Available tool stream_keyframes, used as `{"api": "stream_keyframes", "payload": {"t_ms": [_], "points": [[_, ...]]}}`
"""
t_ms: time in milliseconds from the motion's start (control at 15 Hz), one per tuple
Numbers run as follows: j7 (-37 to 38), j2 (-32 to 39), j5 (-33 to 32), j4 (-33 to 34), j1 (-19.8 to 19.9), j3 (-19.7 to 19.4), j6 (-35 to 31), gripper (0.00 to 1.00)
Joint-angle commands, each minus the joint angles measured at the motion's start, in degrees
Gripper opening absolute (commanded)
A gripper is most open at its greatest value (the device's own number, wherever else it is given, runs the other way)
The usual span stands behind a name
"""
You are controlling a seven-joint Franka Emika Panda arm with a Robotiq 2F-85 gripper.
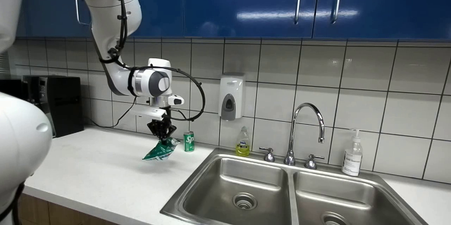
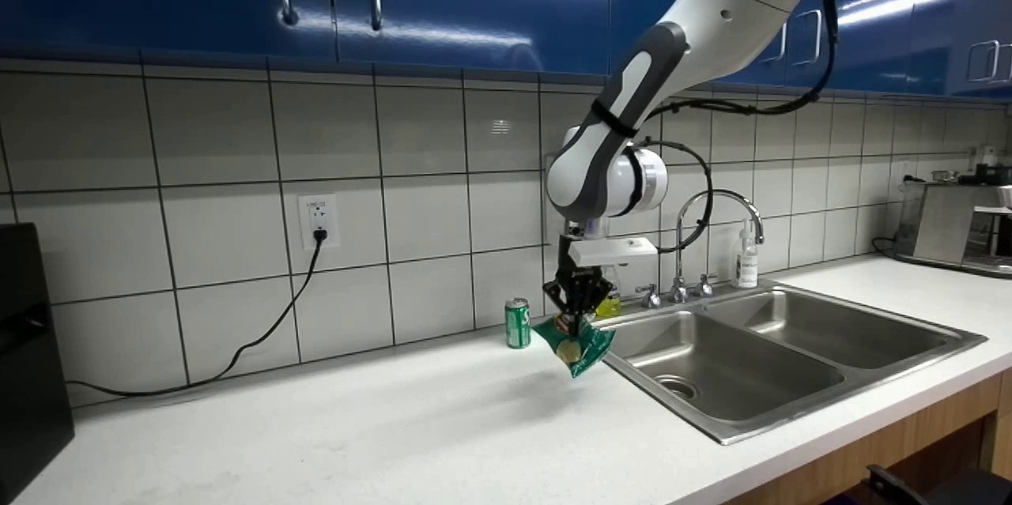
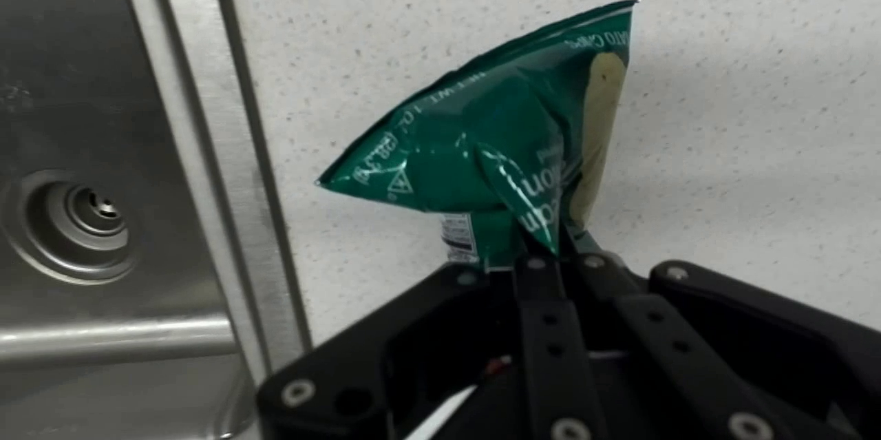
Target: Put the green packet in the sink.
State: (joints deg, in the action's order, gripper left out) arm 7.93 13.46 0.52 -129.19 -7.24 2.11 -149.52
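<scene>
The gripper is pinching the green packet, its fingers clamping together on a gathered fold of foil; their tips are partly vanishing behind the crinkles, so how much they are catching is hard to judge; the packet is hanging tilted in the air, a soft shadow falling on the white countertop beneath; in the wrist view it is showing over the countertop, near the metal edge of the sink, well apart from the round drain; a green soda can is standing upright near the packet, by the tiled wall; a clear bottle of yellow liquid is standing at the sink's back edge; the faucet is arching behind the sink and its twin basin; a pump bottle is standing past the faucet.
</scene>
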Motion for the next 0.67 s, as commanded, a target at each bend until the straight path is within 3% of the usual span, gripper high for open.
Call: {"api": "stream_keyframes", "payload": {"t_ms": [0,600], "points": [[0.31,-4.46,1.3,-4.61,3.26,-1.7,-2.59,0.0],[-2.15,-6.77,4.92,-11.98,11.69,-7.83,-11.78,0.0]]}}
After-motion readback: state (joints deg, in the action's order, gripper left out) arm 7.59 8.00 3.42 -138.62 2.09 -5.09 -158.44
